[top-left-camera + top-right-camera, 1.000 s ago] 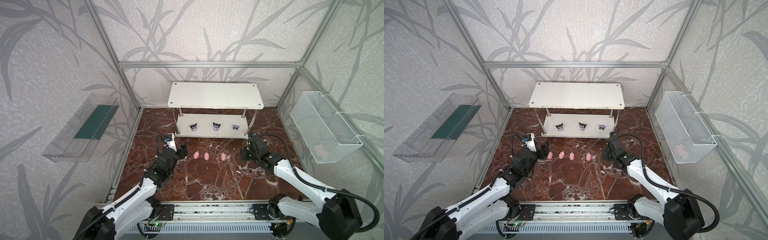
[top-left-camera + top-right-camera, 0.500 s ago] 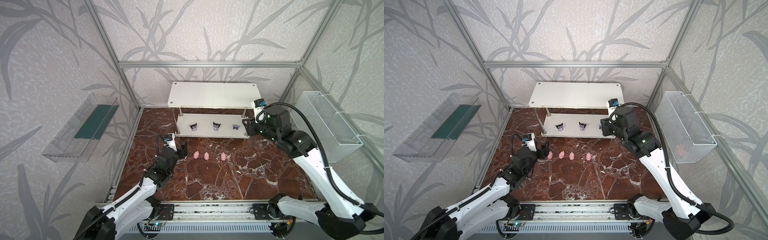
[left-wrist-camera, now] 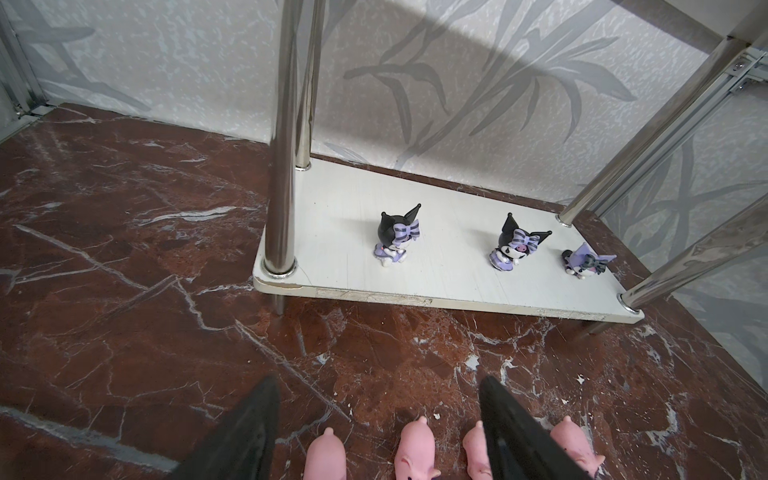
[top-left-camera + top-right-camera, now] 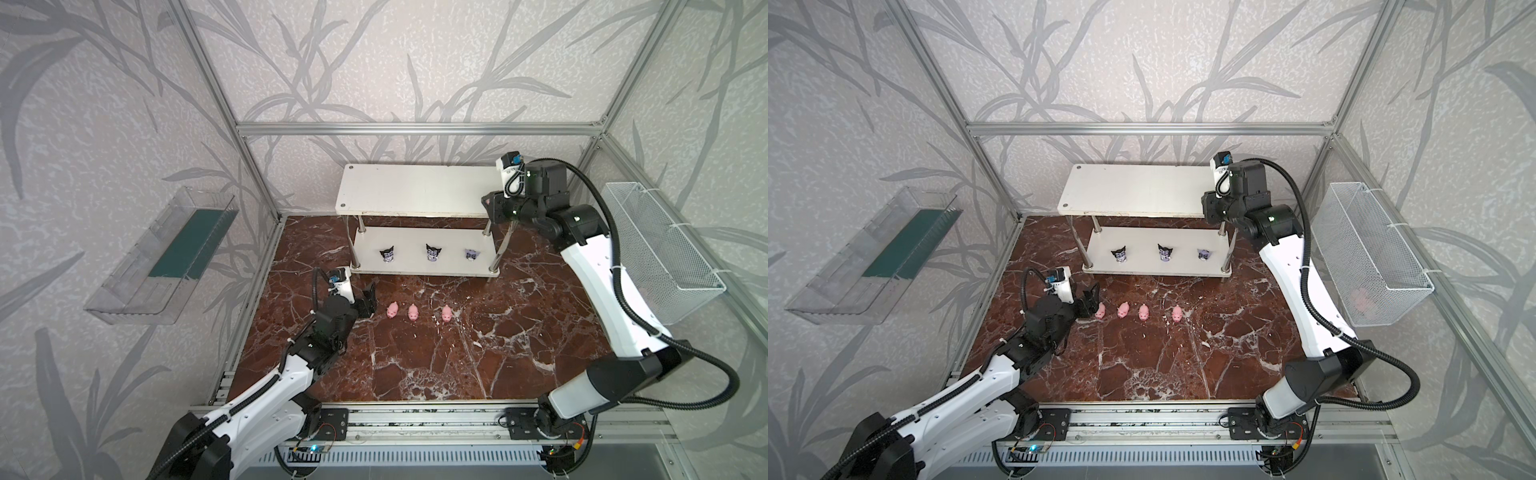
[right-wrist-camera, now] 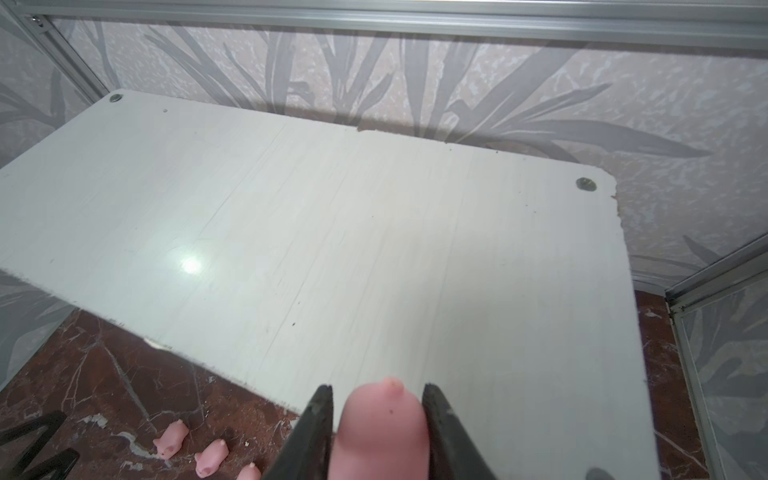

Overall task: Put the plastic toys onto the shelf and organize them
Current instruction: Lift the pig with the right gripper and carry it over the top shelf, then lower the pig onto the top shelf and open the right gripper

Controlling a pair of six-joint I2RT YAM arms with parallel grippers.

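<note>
The white shelf (image 4: 415, 189) stands at the back, and three black-and-lilac horned figures (image 4: 432, 252) sit in a row on its lower board (image 3: 449, 291). Several pink pigs (image 4: 1144, 312) line up on the marble floor in front of it. My left gripper (image 3: 376, 395) rests low at the left end of that row, open, with the pigs (image 3: 415, 451) lying below its fingers, untouched. My right gripper (image 5: 376, 395) hovers over the right end of the top board (image 5: 332, 232), shut on a pink pig (image 5: 382, 428).
A white wire basket (image 4: 660, 257) hangs on the right wall with something pink (image 4: 1360, 299) inside. A clear plastic tray (image 4: 166, 253) hangs on the left wall. Shiny shelf posts (image 3: 286, 166) and the aluminium frame bound the floor.
My right arm has risen from the floor beside the pig row to the right end of the shelf's top board, pig in its grip. The left arm has not moved.
</note>
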